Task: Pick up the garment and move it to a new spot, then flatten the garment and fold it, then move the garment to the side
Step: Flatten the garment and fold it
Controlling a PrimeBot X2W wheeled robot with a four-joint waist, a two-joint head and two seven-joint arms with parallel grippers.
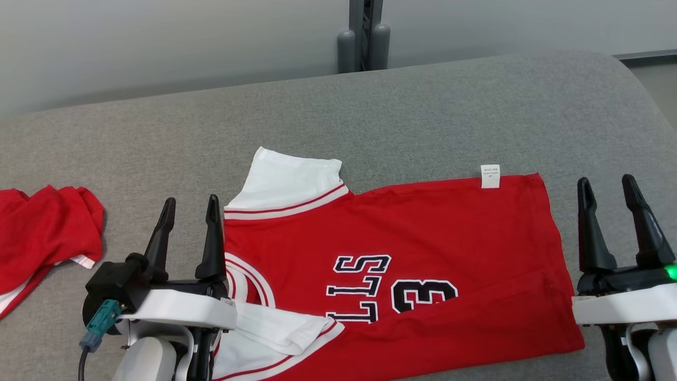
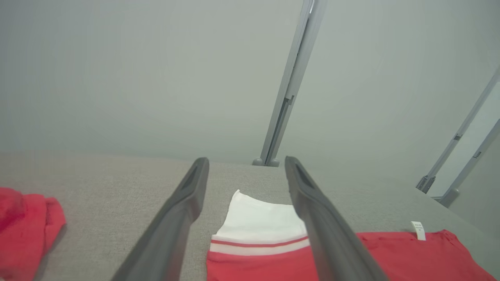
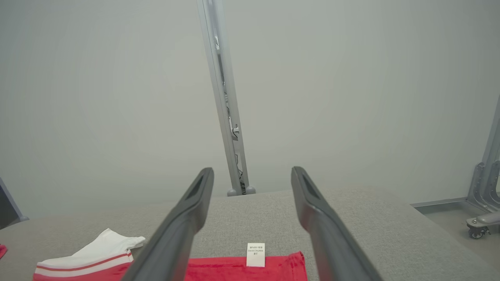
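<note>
Garment [image 1: 423,254]: a red jersey with white sleeves and dark lettering is found lying flat on the grey padded surface [image 1: 423,116], set crosswise in the head view. The collar end is turned toward the left gripper [image 1: 191,200] and the hem toward the right gripper [image 1: 605,180]. The far sleeve [image 1: 288,182] is spread out onto the padding. The near sleeve [image 1: 280,328] is seen folded back over the red body. A white label [image 1: 490,176] is noted standing out from the far edge, near the hem.

The left gripper is placed just beside the collar end, fingers spread, with nothing held between them. The right gripper is placed just past the hem, fingers likewise spread and nothing held.

A second red cloth [image 1: 47,233] is recorded crumpled at the left side, well apart from the garment.
</note>
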